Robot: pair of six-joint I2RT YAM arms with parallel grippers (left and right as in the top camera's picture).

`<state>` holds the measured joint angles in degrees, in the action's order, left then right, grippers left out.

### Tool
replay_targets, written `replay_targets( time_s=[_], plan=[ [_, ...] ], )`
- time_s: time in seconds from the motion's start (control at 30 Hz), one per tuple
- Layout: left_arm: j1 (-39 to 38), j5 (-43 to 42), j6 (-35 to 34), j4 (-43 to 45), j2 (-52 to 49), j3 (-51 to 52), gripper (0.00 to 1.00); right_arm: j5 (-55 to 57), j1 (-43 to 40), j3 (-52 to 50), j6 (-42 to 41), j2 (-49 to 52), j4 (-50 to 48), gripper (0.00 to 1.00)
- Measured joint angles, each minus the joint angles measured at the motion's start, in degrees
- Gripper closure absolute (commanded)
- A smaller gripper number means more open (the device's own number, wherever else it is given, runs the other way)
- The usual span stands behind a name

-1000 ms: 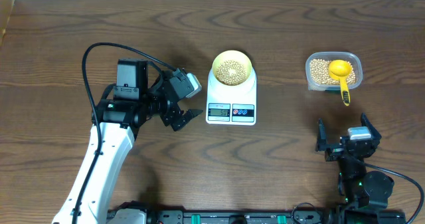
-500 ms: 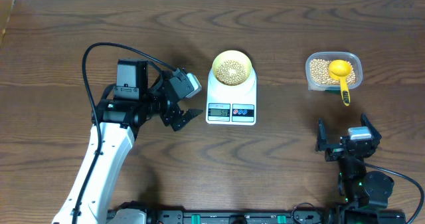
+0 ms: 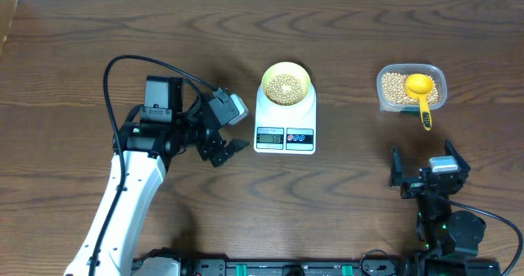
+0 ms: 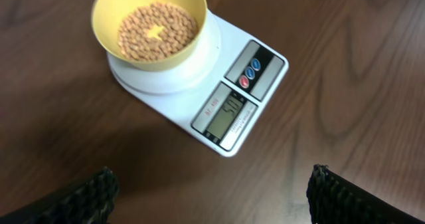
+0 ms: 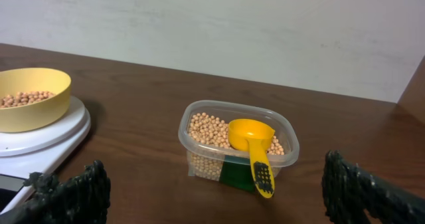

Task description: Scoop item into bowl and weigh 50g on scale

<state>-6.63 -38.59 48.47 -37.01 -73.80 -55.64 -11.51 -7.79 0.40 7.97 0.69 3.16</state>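
Note:
The yellow-cream bowl [image 3: 286, 83] stands on the white scale [image 3: 285, 127] and holds tan beans [image 3: 285, 86]. In the left wrist view the bowl [image 4: 123, 1] with its beans [image 4: 157, 31] sits on the scale [image 4: 262, 108], whose display is lit. My left gripper [image 3: 228, 143] is open and empty, just left of the scale; its fingers frame bare table [image 4: 211, 191]. My right gripper [image 3: 427, 176] is open and empty near the front edge, below the container. In the right wrist view the bowl [image 5: 36, 111] and the scale [image 5: 46, 141] show at the left, and the gripper [image 5: 216, 187] is open.
A clear plastic container [image 3: 412, 88] of beans stands at the back right, with a yellow scoop [image 3: 421, 93] resting in it, handle over the near rim. It also shows in the right wrist view [image 5: 237, 141], with the scoop [image 5: 253, 144].
My left gripper has drawn slightly back and down from the scale and turned a little. The right arm, bowl and scoop have not moved.

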Motion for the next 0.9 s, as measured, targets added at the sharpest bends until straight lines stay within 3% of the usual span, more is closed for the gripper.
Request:
replay_targets(
  time_s=[0.23,0.53,0.9],
  plan=[
    [0.0,0.8,0.0,-0.2,0.0,0.0,0.07,0.0,0.0,0.0,0.0,0.0,0.0,0.01],
    [0.1,8.6,-1.0,1.4,4.6,1.0,0.07,0.0,0.0,0.0,0.0,0.0,0.0,0.01],
    [0.2,16.0,-22.8,28.3,21.3,20.7,0.07,0.0,0.0,0.0,0.0,0.0,0.0,0.01]
  ],
)
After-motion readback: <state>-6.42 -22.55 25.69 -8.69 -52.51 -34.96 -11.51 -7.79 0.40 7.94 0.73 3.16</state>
